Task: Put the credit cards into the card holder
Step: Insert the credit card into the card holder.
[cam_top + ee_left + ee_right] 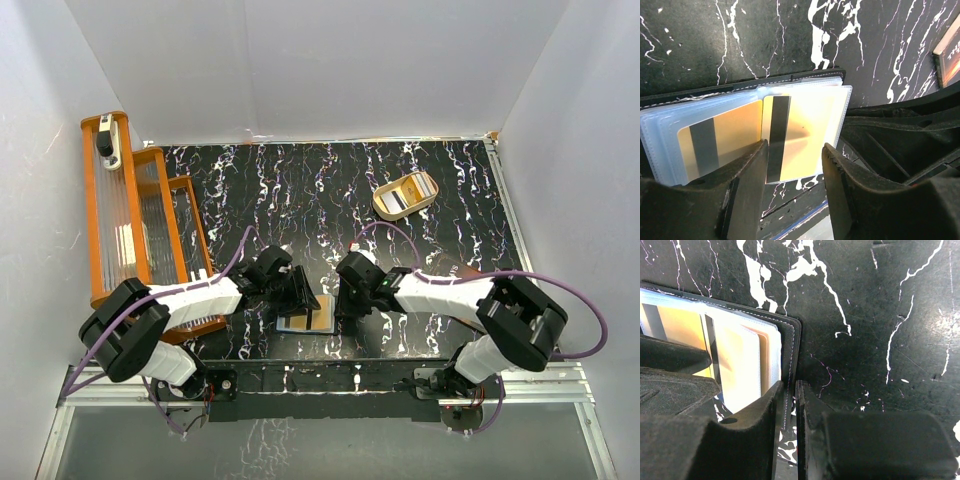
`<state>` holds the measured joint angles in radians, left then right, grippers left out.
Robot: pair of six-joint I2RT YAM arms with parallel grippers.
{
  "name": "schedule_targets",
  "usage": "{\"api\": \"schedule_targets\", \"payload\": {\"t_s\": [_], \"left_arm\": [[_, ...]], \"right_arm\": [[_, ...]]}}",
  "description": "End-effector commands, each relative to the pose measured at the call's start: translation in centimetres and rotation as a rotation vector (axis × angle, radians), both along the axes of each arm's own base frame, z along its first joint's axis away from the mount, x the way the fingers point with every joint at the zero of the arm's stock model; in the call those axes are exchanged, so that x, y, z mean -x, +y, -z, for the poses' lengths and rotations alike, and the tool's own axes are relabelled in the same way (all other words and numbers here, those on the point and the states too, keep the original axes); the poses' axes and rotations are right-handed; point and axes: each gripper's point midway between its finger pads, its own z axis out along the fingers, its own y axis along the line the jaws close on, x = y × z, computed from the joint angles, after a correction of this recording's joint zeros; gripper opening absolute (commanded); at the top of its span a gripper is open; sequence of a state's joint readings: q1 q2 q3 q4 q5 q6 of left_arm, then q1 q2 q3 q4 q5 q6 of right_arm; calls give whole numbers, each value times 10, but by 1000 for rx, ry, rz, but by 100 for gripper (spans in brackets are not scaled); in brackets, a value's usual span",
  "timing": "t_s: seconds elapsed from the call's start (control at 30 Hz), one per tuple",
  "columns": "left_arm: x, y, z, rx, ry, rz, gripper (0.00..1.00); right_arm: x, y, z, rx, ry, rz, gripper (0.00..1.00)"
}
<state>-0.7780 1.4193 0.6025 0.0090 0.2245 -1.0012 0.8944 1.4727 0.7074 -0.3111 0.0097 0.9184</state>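
The jaws of the left gripper [795, 146] stood apart astride a gold card [800, 135] with a black magnetic stripe. They did not grip it. That card lay on the clear sleeves of the open card holder [660, 135], beside a second gold card [735, 135] inside a sleeve. The jaws of the right gripper [790, 385] were clamped on the holder's stitched black cover edge. The holder lay at the middle of the bench's [300, 200] near edge. Further credit cards [408, 193] rested in a tan tray [383, 207] toward the far right corner. Pale lettering on a dark item [950, 55] was cut off and unreadable.
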Motion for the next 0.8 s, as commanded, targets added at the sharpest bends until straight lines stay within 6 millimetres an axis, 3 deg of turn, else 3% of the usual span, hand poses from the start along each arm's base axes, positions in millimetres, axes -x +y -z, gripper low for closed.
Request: {"api": "schedule_targets", "payload": {"t_s": [0.0, 0.17, 0.4, 0.63, 0.77], "left_arm": [[4, -2, 1, 46, 18, -10, 46], [4, -10, -6, 96, 19, -6, 46], [-12, -4, -35, 36, -73, -9, 52], [-6, -3, -33, 85, -24, -57, 52], [-6, 0, -33, 93, -20, -75, 52]], "right_arm": [[6, -17, 7, 60, -4, 6, 16], [-4, -14, -17, 31, -64, 25, 19], [-7, 11, -59, -160, -117, 17, 26], [-5, 29, -67, -261, -103, 7, 18], [-4, 34, -60, -280, -85, 5, 15]]}}
